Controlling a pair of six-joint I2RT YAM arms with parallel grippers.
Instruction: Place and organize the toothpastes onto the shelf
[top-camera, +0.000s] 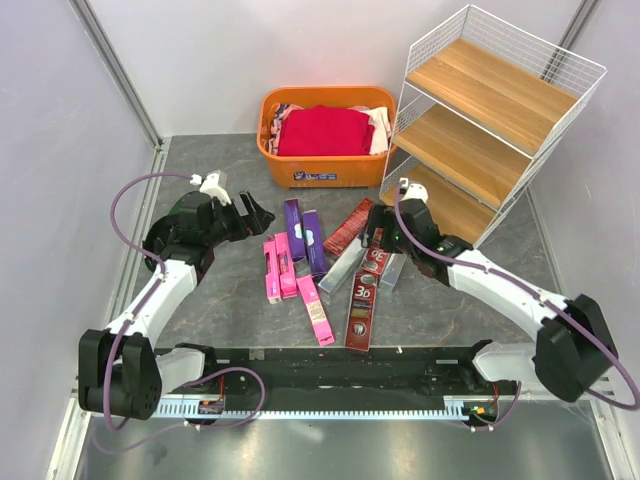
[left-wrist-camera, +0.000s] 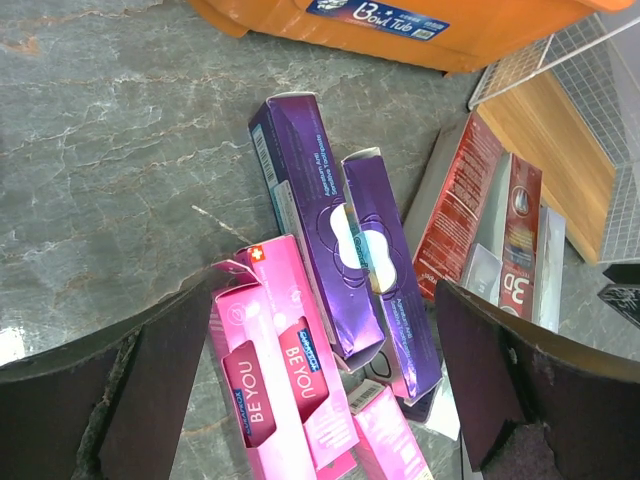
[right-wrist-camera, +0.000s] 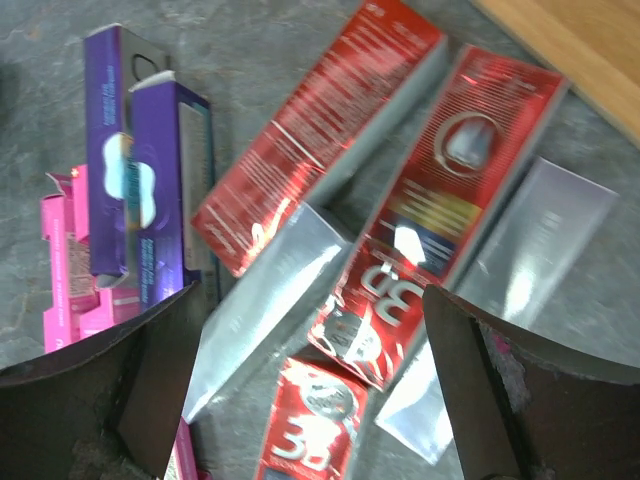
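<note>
Several toothpastes lie scattered flat on the grey table: pink boxes (top-camera: 279, 268), purple boxes (top-camera: 302, 236), dark red "3D" boxes (top-camera: 362, 305) and silver ones (top-camera: 342, 268). The white wire shelf (top-camera: 490, 130) stands at the back right with its wooden boards bare. My left gripper (top-camera: 255, 215) hovers open at the pile's left; in its wrist view the pink "BE YOU" boxes (left-wrist-camera: 270, 370) and a purple box (left-wrist-camera: 310, 230) lie between its fingers (left-wrist-camera: 150, 380). My right gripper (top-camera: 385, 225) hovers open at the pile's right, above a "3D" box (right-wrist-camera: 450, 190) and a silver box (right-wrist-camera: 265, 310).
An orange plastic basket (top-camera: 325, 150) with folded red clothes stands at the back, just behind the boxes and beside the shelf. A wall with a metal rail (top-camera: 140, 230) runs along the left. The shelf's lowest board (right-wrist-camera: 570, 50) is close behind the right gripper.
</note>
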